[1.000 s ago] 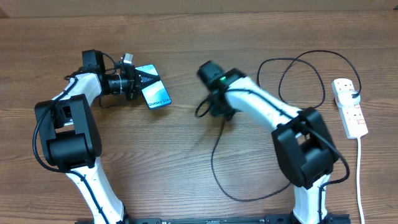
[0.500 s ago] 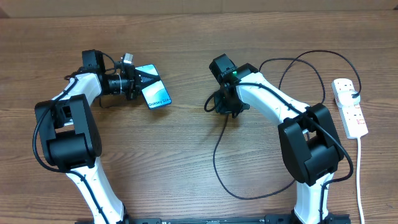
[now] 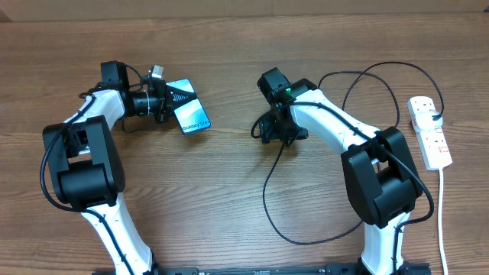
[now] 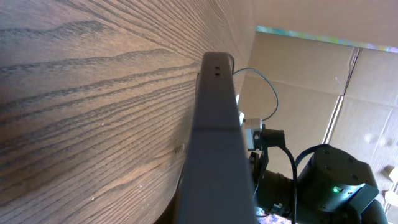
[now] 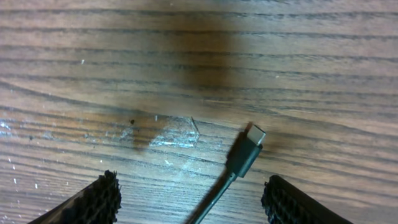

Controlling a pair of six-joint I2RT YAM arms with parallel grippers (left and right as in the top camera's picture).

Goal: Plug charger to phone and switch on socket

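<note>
The charger (image 5: 246,154), a thin black cable with a small silver-tipped plug, lies well right of the phone (image 3: 191,114), untouched inside the spread right claw (image 5: 189,186). The left claw (image 3: 174,98) pinches the phone.

A brown wooden table with wavy dark grain (image 3: 191,198) is seen beneath everything. A long thin black cable (image 3: 264,200) is laid on it right of centre, looped widely at the far right and curved toward the near edge. Its small black plug tip (image 5: 247,151) is laid flat on the wood, just right of a pale scuffed patch (image 5: 174,134). A white elongated power strip with red switches (image 3: 430,132) is laid at the far right, its white cord (image 3: 442,221) run toward the near edge. A slim blue-teal-screened smartphone (image 3: 189,114) is seen left of centre; whether the wood is touched cannot be told.
</note>
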